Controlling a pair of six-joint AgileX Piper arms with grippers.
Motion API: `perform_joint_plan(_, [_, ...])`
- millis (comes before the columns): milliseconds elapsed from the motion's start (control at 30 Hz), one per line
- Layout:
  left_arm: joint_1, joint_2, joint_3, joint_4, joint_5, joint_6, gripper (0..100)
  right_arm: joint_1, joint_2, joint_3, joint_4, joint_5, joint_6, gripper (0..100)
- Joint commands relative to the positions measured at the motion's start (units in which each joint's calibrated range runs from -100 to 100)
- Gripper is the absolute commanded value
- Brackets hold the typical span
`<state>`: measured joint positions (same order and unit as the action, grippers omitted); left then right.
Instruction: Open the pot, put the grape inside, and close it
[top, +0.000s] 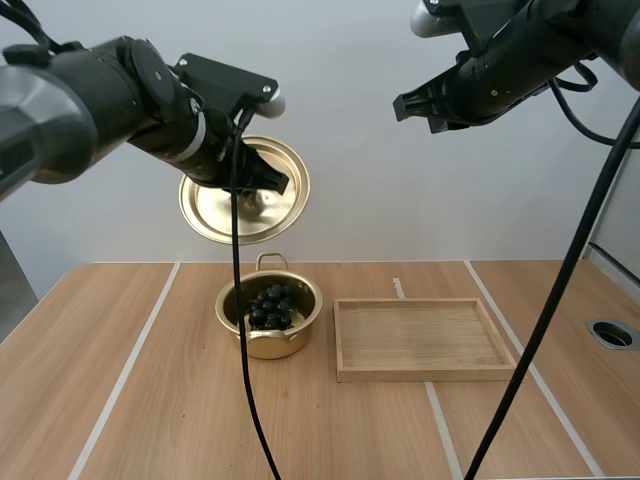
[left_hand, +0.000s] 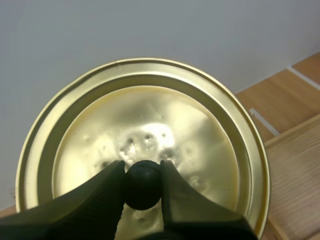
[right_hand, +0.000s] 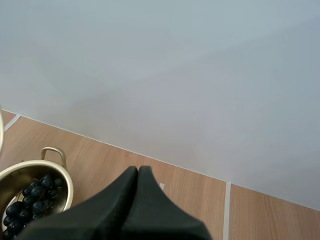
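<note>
Left gripper (left_hand: 142, 171) pinched on lid (left_hand: 150, 115) knob (left_hand: 142, 189); lid tilted, above pot (top: 228, 300). Grapes (top: 270, 305) inside pot. Right gripper (right_hand: 138, 175) fingers together, empty, high right of pot. Lid likely light, thin, stiff, slick metal; knob sole sound grip point, may swing in pinch.

Robotics lab test bench, black left arm (top: 100, 100) and right arm (top: 500, 75) raised over a wood-grain table (top: 150, 400) with pale strips, pot (top: 270, 348) and wooden tray (top: 425, 374) laid out, round cable port (top: 612, 334), plain grey wall (top: 400, 200) behind
</note>
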<state>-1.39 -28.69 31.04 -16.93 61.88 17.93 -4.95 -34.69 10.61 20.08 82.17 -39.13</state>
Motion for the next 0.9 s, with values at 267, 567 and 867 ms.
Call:
perform_joint_plan(267, [-0.02,12.64,1.69,-1.38,-3.24,1.68,0,-0.22,-5.40,5.58,0.71,0.68,0.77,0])
perform_joint_plan(567, [-0.02,19.85,2.78,-2.60,-2.63,1.91,0,-0.22,-5.55,9.74,3.47,-0.73,-0.32,0])
perform_joint_plan(867, [-0.02,22.96,3.11,-5.47,-2.23,3.11,0,-0.22,-5.55,9.74,3.58,-0.91,-0.32,0])
